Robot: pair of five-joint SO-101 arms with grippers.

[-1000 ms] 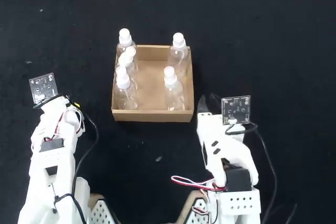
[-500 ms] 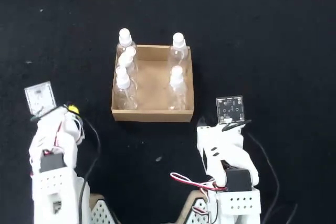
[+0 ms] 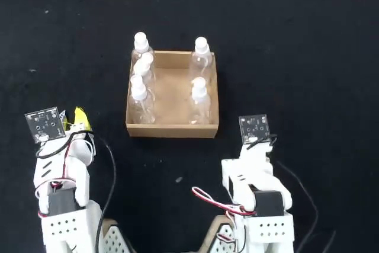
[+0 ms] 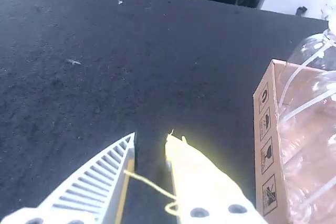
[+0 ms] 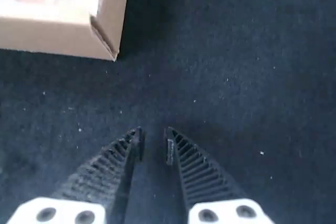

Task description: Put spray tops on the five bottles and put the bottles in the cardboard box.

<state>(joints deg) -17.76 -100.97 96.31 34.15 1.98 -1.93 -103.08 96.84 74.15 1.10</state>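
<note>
The cardboard box (image 3: 172, 127) stands mid-table. Five clear bottles with white spray tops stand upright inside: three along its left wall (image 3: 141, 43) (image 3: 144, 63) (image 3: 138, 90) and two along its right wall (image 3: 202, 46) (image 3: 199, 87). My left gripper (image 4: 151, 140), one finger yellow (image 3: 79, 118), hovers over bare black table to the left of the box (image 4: 266, 145), shut and holding nothing. My right gripper (image 5: 154, 135) is low over the table just in front of the box's near right corner (image 5: 107, 35), also shut and holding nothing.
The black tabletop (image 3: 296, 57) is bare around the box. Both arm bases (image 3: 263, 229) sit at the near edge, with loose red and white cables (image 3: 213, 204) beside the right one. A pale speck (image 3: 179, 179) lies in front of the box.
The right arm has drawn back from the box toward its base. The right gripper left the box's near right corner and shut. The near right bottle shifted slightly to stand upright.
</note>
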